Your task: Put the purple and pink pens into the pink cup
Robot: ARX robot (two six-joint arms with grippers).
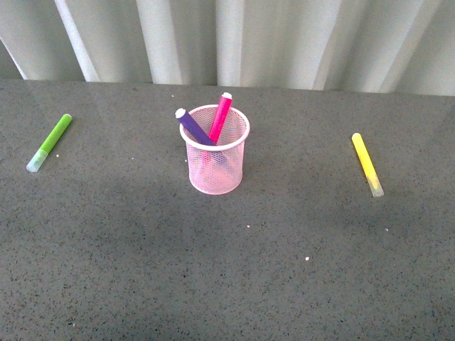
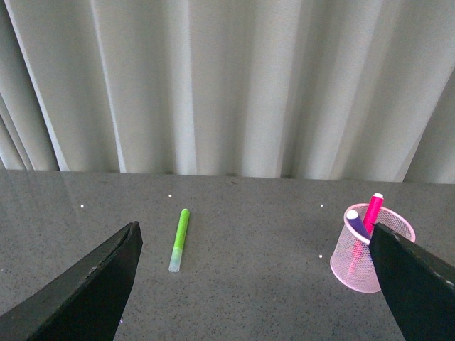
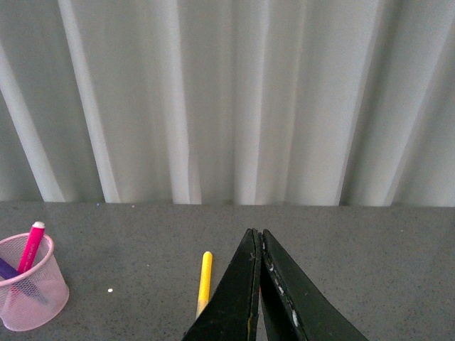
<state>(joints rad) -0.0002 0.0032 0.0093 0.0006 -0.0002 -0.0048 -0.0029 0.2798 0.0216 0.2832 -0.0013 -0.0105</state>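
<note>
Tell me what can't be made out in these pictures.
- Front view: neither pincer is in frame.
- Right wrist view: the yellow marker's near end is hidden behind the shut right pincer.
- Left wrist view: the pink cup's side is hidden behind a finger of the open left pincer.

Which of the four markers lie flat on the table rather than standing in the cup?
The green marker and yellow marker lie flat; the purple and pink ones stand in the pink cup.

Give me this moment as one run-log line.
purple pen: in pink cup | pink pen: in cup | left gripper: open, empty | right gripper: shut, empty | task: appears done
</note>
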